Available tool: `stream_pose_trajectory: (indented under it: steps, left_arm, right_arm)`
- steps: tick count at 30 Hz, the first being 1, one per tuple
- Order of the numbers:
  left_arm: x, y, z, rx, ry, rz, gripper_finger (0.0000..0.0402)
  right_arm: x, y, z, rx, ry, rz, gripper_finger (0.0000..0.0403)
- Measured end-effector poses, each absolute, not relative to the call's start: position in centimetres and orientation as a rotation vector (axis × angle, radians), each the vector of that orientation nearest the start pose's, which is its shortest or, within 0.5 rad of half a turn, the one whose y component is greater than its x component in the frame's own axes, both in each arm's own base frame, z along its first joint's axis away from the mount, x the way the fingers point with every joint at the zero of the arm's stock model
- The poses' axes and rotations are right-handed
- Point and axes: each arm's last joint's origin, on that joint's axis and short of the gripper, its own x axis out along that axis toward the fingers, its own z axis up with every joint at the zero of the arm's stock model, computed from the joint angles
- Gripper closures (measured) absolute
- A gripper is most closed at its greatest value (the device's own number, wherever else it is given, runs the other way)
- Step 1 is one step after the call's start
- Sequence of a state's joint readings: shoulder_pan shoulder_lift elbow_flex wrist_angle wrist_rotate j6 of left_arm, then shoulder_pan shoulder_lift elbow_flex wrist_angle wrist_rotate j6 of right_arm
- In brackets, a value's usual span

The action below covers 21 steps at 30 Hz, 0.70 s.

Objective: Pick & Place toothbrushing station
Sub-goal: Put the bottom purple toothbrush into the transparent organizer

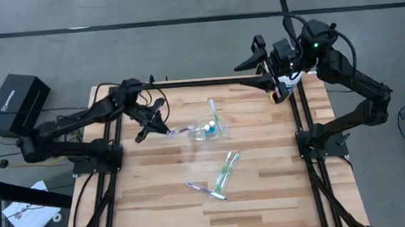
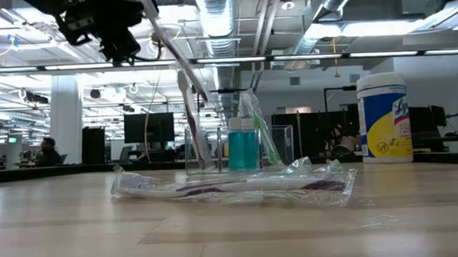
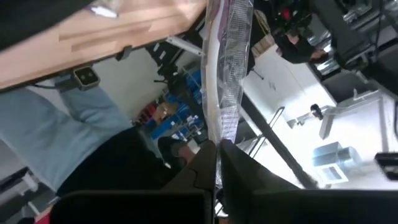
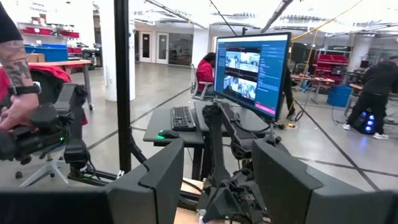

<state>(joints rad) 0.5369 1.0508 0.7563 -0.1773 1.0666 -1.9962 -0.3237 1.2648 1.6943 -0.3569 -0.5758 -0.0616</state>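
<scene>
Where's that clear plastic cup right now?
Seen from above, the cup sits near the table's middle, just right of the left gripper, which holds a wrapped toothbrush beside it.

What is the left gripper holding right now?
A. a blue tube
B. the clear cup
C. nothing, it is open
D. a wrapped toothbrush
D. The left gripper is shut on a wrapped toothbrush, which the left wrist view shows pinched between its fingers, lifted beside the clear cup.
</scene>
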Motion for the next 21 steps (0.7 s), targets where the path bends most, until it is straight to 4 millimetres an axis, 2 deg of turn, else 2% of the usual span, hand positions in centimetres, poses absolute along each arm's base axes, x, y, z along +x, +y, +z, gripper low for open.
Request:
stream_pose_trajectory:
  steps: [5,12,21]
  left_arm:
    - [19.8,9.9,27.4,-2.268,0.762,0.017,0.0399]
    - [20.4,10.0,26.7,-2.219,0.762,0.03,0.0399]
    - [21.1,10.4,25.3,-2.237,0.825,0.047,0.04]
  right_arm:
    - [22.2,-6.3,51.9,-0.077,-0.071,0.231,0.0223]
    - [22.1,-6.6,51.9,-0.077,-0.071,0.217,0.0223]
    - [22.1,-6.6,51.9,-0.078,-0.072,0.217,0.0223]
